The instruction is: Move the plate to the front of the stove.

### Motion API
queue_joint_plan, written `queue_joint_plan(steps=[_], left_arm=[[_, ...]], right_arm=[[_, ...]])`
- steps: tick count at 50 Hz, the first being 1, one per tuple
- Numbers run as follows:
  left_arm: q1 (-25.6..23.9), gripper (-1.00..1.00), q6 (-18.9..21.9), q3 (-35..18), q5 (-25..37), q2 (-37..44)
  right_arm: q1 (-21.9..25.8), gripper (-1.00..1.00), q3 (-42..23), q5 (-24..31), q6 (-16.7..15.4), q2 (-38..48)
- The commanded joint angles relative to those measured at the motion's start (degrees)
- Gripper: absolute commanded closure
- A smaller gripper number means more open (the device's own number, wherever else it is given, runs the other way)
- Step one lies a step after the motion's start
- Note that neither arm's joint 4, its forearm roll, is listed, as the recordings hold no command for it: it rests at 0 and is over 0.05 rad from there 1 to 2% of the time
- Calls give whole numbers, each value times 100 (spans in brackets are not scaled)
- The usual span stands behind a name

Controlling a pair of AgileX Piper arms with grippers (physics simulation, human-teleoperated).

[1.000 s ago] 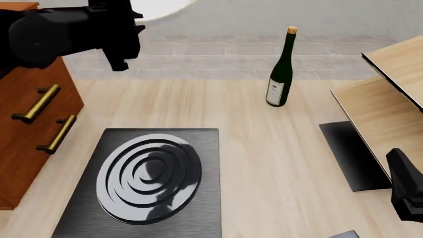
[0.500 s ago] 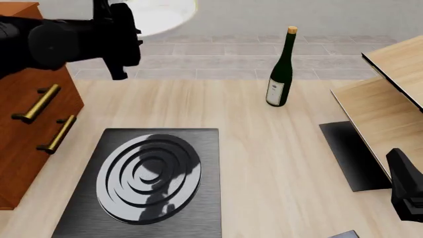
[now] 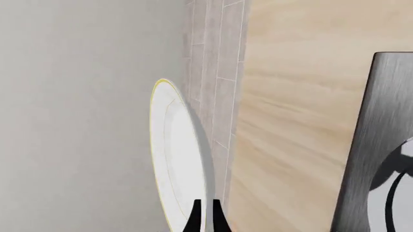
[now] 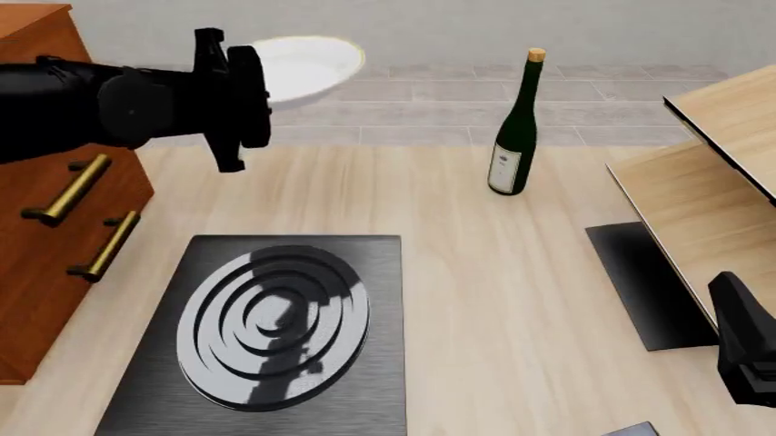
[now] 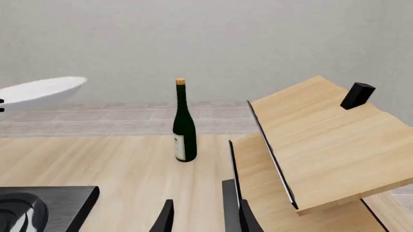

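The white plate [image 4: 309,68] with its gold rim hangs in the air high above the table, roughly level. My left gripper [image 4: 261,84] is shut on its near rim; in the left wrist view the fingertips [image 3: 193,220] pinch the plate [image 3: 174,159] edge-on. The dark grey stove [image 4: 273,336] with silver rings lies on the table at the near left, below and nearer than the plate. It also shows in part as the stove [image 3: 371,145] and the stove [image 5: 45,203]. My right gripper [image 5: 203,220] is open and holds nothing, low at the near right [image 4: 746,350].
A green wine bottle [image 4: 515,127] stands upright at the back middle. A brown drawer cabinet [image 4: 61,227] borders the left side. A tilted wooden shelf [image 4: 715,182] with a small black block [image 5: 357,95] rises at the right, over a black mat [image 4: 642,282].
My left arm has come down and slightly right with the plate, which now shows fully in the front view. The right arm has not moved.
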Motion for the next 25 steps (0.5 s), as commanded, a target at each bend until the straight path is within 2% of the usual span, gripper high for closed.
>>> queue_joint_plan(steps=[1, 25], left_arm=[[19, 100, 81, 130, -88, 68], [105, 100, 258, 613, -415, 339]], right_arm=[[-1, -100, 0, 1, -4, 1], [0, -100, 0, 0, 0, 0]])
